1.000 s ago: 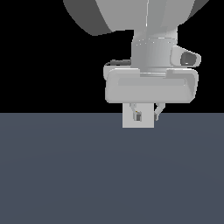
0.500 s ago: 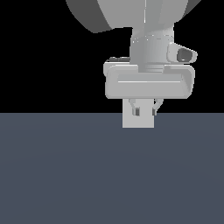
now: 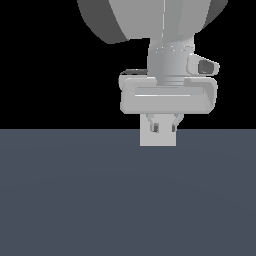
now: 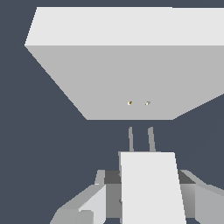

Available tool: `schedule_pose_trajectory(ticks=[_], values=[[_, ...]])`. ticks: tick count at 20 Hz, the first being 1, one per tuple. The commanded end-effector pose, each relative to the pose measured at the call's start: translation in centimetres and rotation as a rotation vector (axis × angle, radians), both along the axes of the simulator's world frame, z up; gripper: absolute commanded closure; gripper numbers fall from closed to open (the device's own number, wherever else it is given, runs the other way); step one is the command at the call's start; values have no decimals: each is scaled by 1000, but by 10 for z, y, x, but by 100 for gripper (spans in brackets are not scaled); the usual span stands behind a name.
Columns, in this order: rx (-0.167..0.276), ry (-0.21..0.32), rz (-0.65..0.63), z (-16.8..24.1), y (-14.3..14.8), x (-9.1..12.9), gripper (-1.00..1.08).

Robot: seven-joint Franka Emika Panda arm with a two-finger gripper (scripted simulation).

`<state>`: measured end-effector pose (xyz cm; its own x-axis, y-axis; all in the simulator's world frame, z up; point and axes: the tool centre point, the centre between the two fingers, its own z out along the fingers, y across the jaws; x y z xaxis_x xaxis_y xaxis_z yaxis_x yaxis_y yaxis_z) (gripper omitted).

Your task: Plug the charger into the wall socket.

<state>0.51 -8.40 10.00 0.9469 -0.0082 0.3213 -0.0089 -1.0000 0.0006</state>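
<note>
The charger (image 4: 151, 186) sits between the fingers (image 4: 89, 205) of the gripper (image 4: 148, 199), which clamp it on 2 opposite sides, so the jaws stand narrow, about as far apart as the block is wide. Its 2 thin prongs (image 4: 140, 139) stick out from its far end toward the socket (image 4: 131, 83) and stop just short of that panel, with a small gap showing. On the panel's face, 2 tiny dots (image 4: 138, 103) lie roughly in line with the prongs. In the exterior view the gripper (image 3: 163, 128) hangs low over the dark floor (image 3: 75, 200), in front of a pale block (image 3: 158, 139) that I cannot tell apart as charger or socket
</note>
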Motion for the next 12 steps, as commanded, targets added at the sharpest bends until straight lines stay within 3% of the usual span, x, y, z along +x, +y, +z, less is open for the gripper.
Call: schedule_pose_trajectory(ticks=[1, 12], values=[[0, 0, 0, 0, 0, 9, 108], [0, 0, 0, 0, -1, 36, 108]])
